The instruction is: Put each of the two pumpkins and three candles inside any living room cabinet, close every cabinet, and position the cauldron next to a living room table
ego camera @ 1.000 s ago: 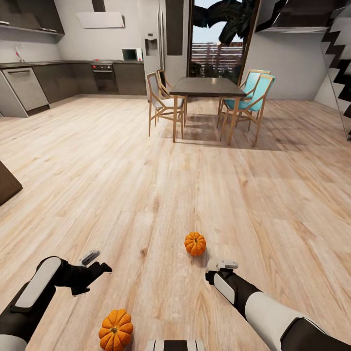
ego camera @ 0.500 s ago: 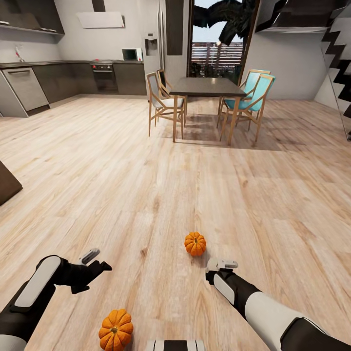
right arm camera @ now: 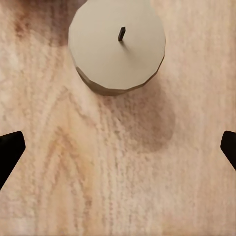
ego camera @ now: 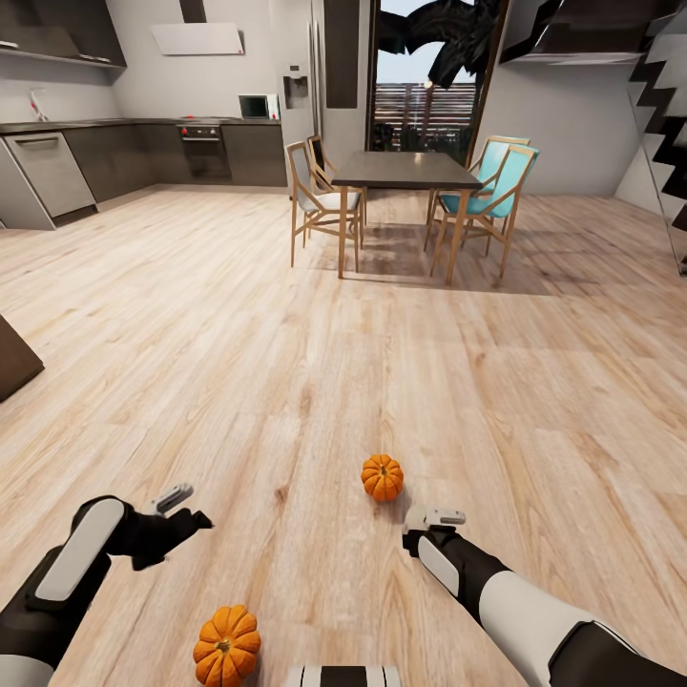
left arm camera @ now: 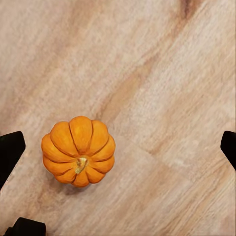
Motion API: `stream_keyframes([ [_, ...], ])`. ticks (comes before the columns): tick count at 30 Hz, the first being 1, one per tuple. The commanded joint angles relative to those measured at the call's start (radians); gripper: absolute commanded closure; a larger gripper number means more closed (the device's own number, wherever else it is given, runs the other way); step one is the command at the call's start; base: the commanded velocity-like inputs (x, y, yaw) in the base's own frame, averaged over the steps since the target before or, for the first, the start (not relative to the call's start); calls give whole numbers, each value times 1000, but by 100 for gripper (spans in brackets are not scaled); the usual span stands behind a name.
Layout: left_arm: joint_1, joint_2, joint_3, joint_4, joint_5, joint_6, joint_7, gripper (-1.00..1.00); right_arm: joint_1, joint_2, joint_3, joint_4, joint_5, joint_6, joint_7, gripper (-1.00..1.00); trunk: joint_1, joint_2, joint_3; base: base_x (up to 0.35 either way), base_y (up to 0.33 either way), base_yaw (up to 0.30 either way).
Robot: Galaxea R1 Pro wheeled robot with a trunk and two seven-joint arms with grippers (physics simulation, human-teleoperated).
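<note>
Two orange ribbed pumpkins lie on the wooden floor: one (ego camera: 382, 477) ahead between my arms, the other (ego camera: 226, 646) close to my base. My left gripper (ego camera: 184, 510) hangs open above the floor, up and to the left of the near pumpkin. The left wrist view looks straight down on a pumpkin (left arm camera: 78, 150) that lies nearer one of the wide-apart fingertips (left arm camera: 10, 150). My right gripper (ego camera: 432, 522) is open just right of the far pumpkin. A beige-grey candle (right arm camera: 117, 46) with a small wick stands on the floor below it, off the line between the fingertips.
A dark dining table (ego camera: 405, 170) with several chairs stands ahead. Grey kitchen cabinets (ego camera: 114, 157) line the back left wall. A dark furniture corner (ego camera: 14, 358) juts in at the left edge, and a staircase (ego camera: 668, 124) rises at the right.
My left gripper has drifted slightly to the left and forward, away from me. The right arm and both pumpkins have stayed put.
</note>
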Motion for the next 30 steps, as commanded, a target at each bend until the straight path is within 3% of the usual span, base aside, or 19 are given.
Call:
stream_keyframes([
  [1,-1,0,-2,-3,-6,0,9,-100,-1,-1,8,-2,-7,5,-7,-100,0,0,-1,0,0,0],
  [7,-1,-2,-4,-6,-33,-1,7,-100,-1,-1,9,-5,-7,-2,-6,-100,0,0,-1,0,0,0],
  [10,-1,-3,-4,-6,-35,-1,6,-100,-1,-1,10,-2,-7,-74,-4,-100,0,0,-1,0,0,0],
  [13,-1,-8,-5,-6,-35,-1,5,-100,-1,-1,10,-1,-7,-100,-4,-100,0,0,-1,0,2,0],
  [30,-1,-11,-4,-6,-37,-1,1,-100,-1,-1,10,0,-3,-106,-4,-100,0,0,-1,42,99,0],
])
